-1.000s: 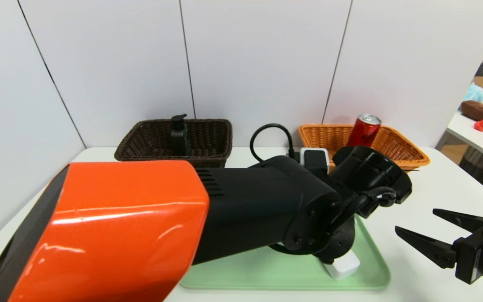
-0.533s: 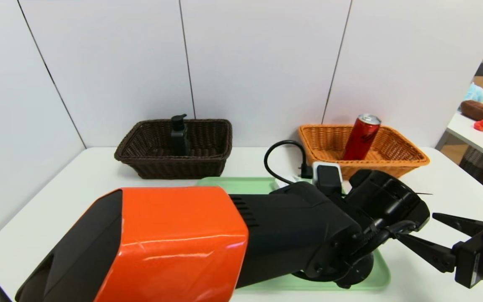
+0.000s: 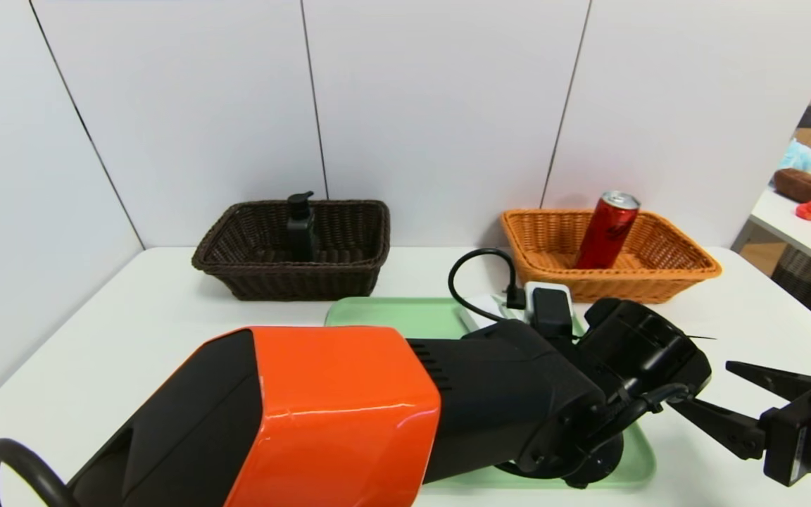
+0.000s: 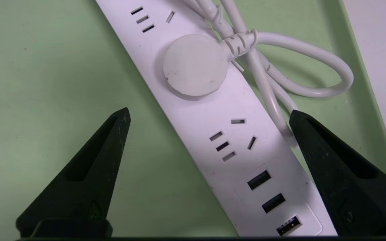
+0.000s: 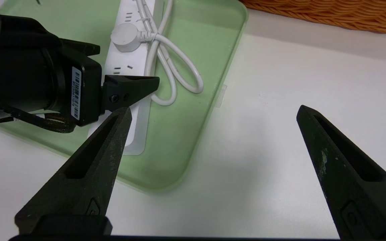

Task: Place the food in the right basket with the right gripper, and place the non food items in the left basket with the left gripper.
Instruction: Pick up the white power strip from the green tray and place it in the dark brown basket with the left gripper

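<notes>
Your power strip (image 4: 233, 134) lies slantwise on the green tray (image 4: 45, 67), directly beneath the left gripper (image 4: 209, 115), whose jaws stand wide apart, one on each side of its width. It looks rigid, smooth and fairly light, so take it across the narrow body; the looped cord (image 4: 300, 73) beside one jaw is floppy and may snag or trail. The right gripper (image 5: 213, 112) hangs over the table near the tray, jaws apart and holding nothing.

Head view: left arm (image 3: 377, 415) hid most of the green tray (image 3: 405, 315) and the power strip (image 3: 479, 315) on it. Right gripper (image 3: 729, 396) was cut off beside the tray.
</notes>
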Motion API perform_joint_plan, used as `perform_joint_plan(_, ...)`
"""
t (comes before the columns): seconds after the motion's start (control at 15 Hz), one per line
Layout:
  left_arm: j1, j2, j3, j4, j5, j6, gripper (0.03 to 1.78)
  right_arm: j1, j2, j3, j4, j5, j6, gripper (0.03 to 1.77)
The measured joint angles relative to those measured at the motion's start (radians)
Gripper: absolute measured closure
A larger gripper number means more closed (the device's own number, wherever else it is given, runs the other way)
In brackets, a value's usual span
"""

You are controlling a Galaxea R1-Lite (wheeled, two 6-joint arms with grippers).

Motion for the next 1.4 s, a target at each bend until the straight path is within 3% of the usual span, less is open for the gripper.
perform_joint_plan(1.4,0.066,0.03,-0.002,-0.019,0.001,0.02,0.12,0.0,-0.001,0.001,-0.002,0.0,0.003,0.1)
